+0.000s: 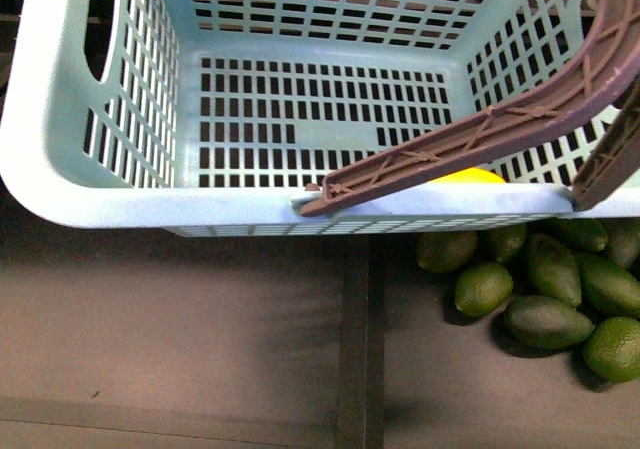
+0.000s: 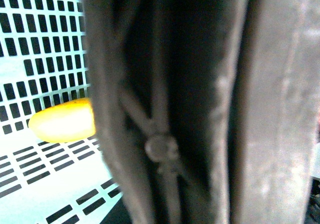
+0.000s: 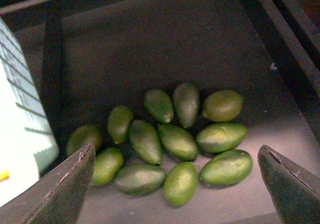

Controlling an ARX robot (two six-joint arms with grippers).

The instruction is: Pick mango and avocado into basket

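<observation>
Hovering over the avocados (image 3: 177, 141) heaped on the surface (image 3: 150, 44) beside the basket (image 1: 200, 204), our right tool (image 3: 175, 151) stands spread, empty; the mango (image 1: 476, 176) lies in the basket; we advise taking an outer avocado (image 3: 226, 167) across its narrow width; left tool over the basket.

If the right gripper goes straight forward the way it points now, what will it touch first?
Probably the avocado pile: the right gripper is open, aimed at the green fruits. Which avocado comes first is unclear; depth is hard to judge.
</observation>
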